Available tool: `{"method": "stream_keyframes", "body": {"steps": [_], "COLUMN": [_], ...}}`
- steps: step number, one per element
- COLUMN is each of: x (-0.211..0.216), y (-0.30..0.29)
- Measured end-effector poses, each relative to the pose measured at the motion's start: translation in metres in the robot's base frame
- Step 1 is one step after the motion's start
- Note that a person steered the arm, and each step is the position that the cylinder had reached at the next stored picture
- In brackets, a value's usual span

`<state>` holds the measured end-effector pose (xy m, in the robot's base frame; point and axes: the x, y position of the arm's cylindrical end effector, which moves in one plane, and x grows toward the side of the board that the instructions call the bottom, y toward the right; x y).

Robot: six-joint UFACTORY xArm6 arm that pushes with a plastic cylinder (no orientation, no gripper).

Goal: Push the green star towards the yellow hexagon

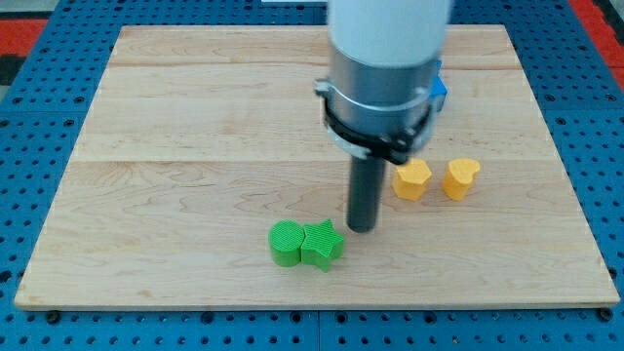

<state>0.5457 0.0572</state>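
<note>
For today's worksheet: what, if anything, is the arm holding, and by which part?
Nothing is held. My tip stands on the board just right of the green star, apart from it.

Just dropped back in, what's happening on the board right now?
My tip is down on the wooden board, just to the view's right of the green star and slightly above it. The star sits against a green round block on its left. The yellow hexagon lies up and right, beside a yellow heart. A blue block peeks out behind the arm.
</note>
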Motion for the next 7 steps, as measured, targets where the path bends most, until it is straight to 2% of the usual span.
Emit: {"method": "stream_keyframes", "body": {"steps": [1,2,3,5,7], "x": [0.04,0.064,0.06,0.022,0.018], "y": [-0.005,-0.052,-0.067,-0.022,-0.048]}}
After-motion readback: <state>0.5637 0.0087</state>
